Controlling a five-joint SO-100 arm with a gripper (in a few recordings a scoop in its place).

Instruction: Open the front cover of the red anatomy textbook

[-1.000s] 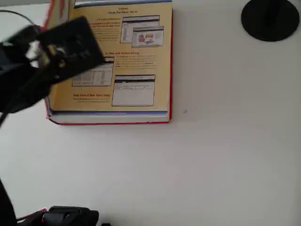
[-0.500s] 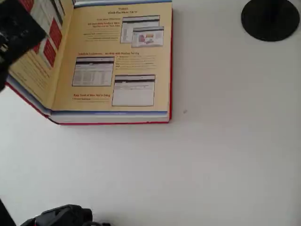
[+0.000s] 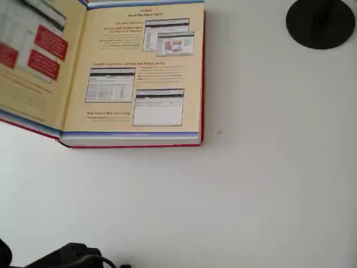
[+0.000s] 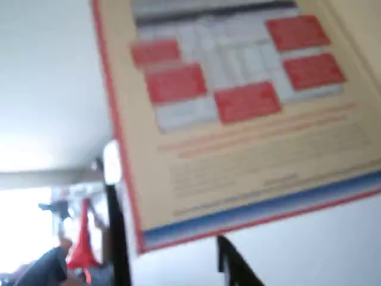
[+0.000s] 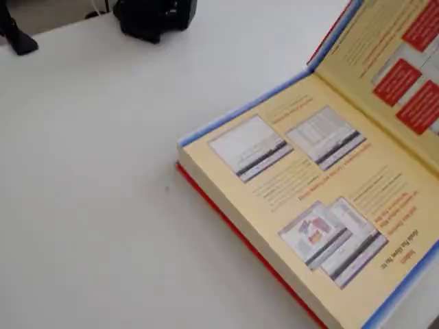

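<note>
Table (image 3: pixel 251 184) lies bare beside the red anatomy textbook (image 3: pixel 134 72).

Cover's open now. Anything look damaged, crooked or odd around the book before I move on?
Nothing stands out. The red anatomy textbook lies flat on the white table, and the front cover is swung open to the left in the overhead view, yellow inner side up, with no visible tears or creases.
</note>
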